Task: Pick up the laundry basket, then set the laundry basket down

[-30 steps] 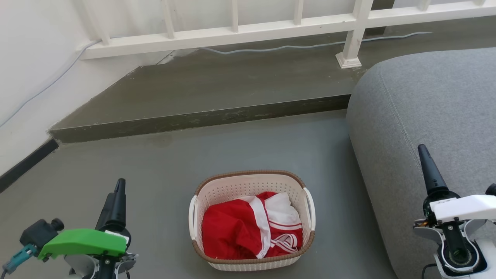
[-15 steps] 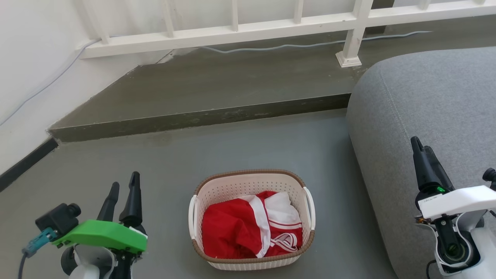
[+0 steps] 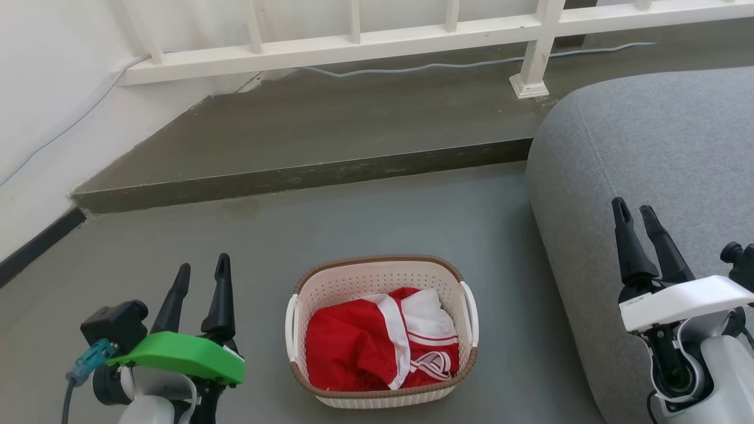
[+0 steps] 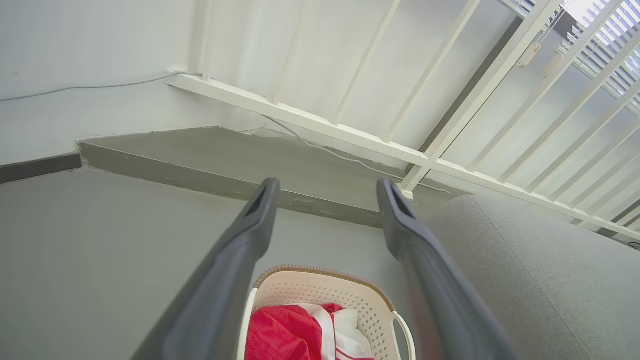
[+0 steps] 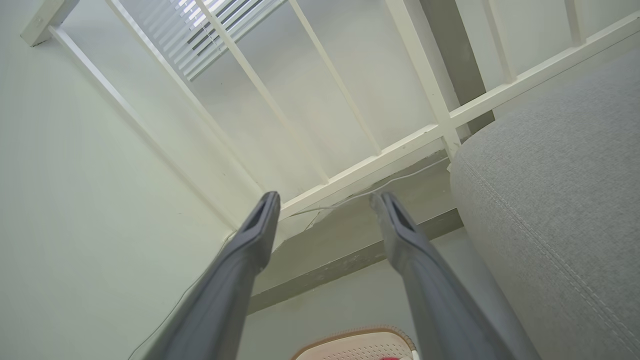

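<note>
Head view gives me, nearest, the left gripper (image 3: 204,263) and right gripper (image 3: 632,206), each with fingers apart and empty. The whole laundry basket (image 3: 377,281) sits on the floor (image 3: 412,218) between them, red-and-white clothing (image 3: 359,347) inside. Right wrist view catches just the basket's far rim, with the grey sofa (image 3: 660,147) close on the right; beyond, a raised step (image 3: 306,176) and white railing (image 3: 353,42).

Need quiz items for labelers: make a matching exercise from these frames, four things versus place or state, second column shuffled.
1. cream-white perforated plastic laundry basket
2. crumpled red-and-white clothing
3. left gripper, two long dark fingers
4. grey fabric sofa

A. open, holding nothing
B. on the grey floor, left of the sofa
C. along the head view's right side
D. inside the basket

Pairs: 1-B, 2-D, 3-A, 4-C.
</note>
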You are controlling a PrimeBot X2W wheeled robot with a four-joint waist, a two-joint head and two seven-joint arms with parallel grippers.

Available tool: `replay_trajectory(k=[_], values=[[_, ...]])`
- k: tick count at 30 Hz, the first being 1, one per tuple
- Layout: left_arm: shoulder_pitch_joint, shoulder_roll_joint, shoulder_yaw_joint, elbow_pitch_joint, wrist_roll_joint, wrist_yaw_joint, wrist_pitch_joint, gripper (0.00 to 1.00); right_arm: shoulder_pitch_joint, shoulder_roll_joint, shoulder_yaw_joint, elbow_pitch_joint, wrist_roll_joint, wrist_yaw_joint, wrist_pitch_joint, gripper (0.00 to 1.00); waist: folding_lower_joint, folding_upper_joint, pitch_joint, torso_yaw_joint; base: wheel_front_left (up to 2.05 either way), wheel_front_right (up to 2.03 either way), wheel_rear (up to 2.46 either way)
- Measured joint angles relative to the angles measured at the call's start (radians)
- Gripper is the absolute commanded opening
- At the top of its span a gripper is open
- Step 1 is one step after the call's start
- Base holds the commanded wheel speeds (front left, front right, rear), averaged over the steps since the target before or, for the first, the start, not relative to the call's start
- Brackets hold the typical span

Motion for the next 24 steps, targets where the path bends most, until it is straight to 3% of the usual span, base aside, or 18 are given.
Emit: replay_trajectory(k=[24], values=[[-0.019, -0.003, -0.043, -0.057, 0.319, 0.012, -0.085, 1.00, 0.000, 0.009, 0.007, -0.002, -0.320, 0.000, -0.088, 1.00, 0.0000, 0.0000, -0.008, -0.005, 0.00, 0.00, 0.00]])
